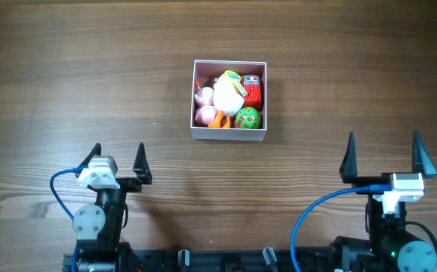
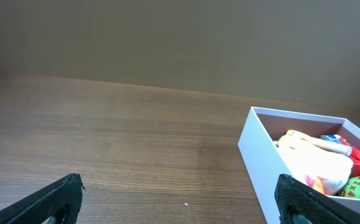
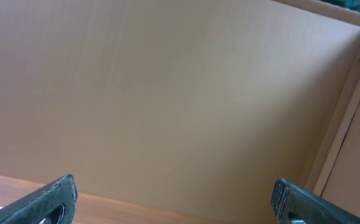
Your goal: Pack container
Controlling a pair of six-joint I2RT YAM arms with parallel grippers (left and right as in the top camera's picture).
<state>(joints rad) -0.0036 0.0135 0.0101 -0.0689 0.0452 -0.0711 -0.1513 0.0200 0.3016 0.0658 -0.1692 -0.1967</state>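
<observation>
both arms sat at the near edge, well apart. the left gripper (image 1: 118, 160) and the right gripper (image 1: 383, 156) pointed far, jaws spread wide, holding nothing.

Container (image 1: 229, 134) white-walled, pink inside — white toy (image 1: 228, 94), pink toy (image 1: 204, 115), red block (image 1: 253, 94), green ball (image 1: 248, 117) marked red. Table (image 1: 90, 75) — brown wood-grain.

From overhead we look straight down on the table (image 1: 67, 75), from well above. Our left wrist view sits low and close over the wood, facing forward; it shares the container (image 2: 257, 162) with the overhead view. Our right wrist view tilts upward at a beige panel (image 3: 167, 93).
</observation>
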